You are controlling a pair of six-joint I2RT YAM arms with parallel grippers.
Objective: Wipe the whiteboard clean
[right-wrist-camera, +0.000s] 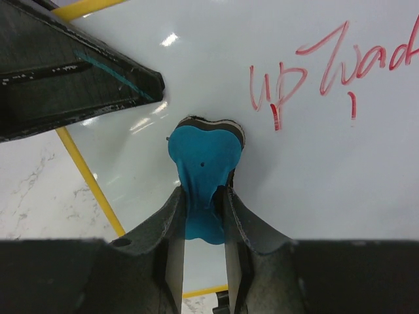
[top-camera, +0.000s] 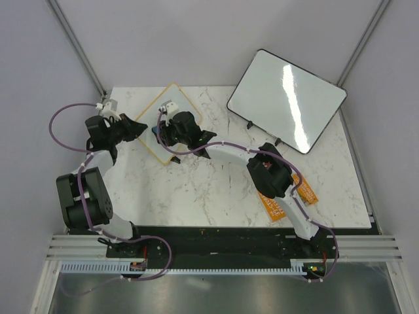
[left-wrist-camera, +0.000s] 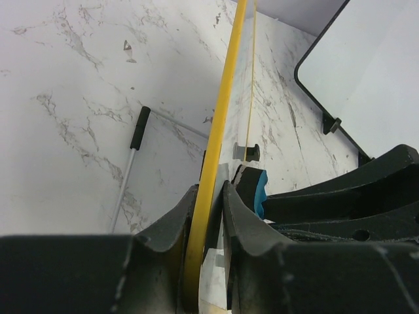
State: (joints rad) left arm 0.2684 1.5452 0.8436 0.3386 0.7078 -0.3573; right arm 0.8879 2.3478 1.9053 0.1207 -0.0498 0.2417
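Note:
The small yellow-framed whiteboard (top-camera: 173, 97) stands tilted at the table's back left. My left gripper (top-camera: 139, 128) is shut on its yellow frame (left-wrist-camera: 221, 118), with the frame edge clamped between the jaws (left-wrist-camera: 209, 196). My right gripper (top-camera: 162, 131) is shut on a blue eraser (right-wrist-camera: 203, 157) and presses it against the board face (right-wrist-camera: 327, 176). Red marker writing (right-wrist-camera: 294, 72) lies up and to the right of the eraser. The eraser also shows in the left wrist view (left-wrist-camera: 262, 186). The left gripper's fingers (right-wrist-camera: 78, 72) appear at the upper left of the right wrist view.
A larger black-framed blank whiteboard (top-camera: 288, 98) leans at the back right and also shows in the left wrist view (left-wrist-camera: 366, 72). Orange flat packets (top-camera: 288, 196) lie under the right arm. A thin grey rod with a black end (left-wrist-camera: 134, 140) lies on the marble table (top-camera: 196, 190).

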